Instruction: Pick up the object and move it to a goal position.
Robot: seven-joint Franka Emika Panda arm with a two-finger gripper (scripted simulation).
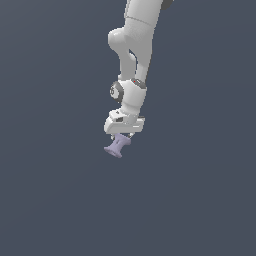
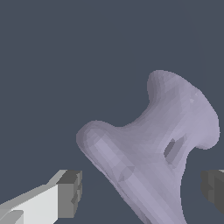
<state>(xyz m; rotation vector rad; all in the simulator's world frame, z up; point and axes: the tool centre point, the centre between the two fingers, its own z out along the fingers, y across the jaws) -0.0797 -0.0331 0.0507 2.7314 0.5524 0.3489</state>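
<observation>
The object is a pale lavender spool (image 1: pixel 117 146) with flared ends and a narrow waist. It lies tilted just below the arm's white hand in the exterior view. My gripper (image 1: pixel 123 136) is right above it, with its fingertips mostly hidden at the spool's upper end. In the wrist view the spool (image 2: pixel 153 144) fills the frame between the two dark finger pads (image 2: pixel 70 192). My gripper (image 2: pixel 142 190) straddles it. A small gap shows between each pad and the spool, so the jaws stand open around it without touching.
A plain dark grey-blue floor (image 1: pixel 50 200) lies all around. The white arm (image 1: pixel 132 50) comes down from the top of the exterior view. No other object shows.
</observation>
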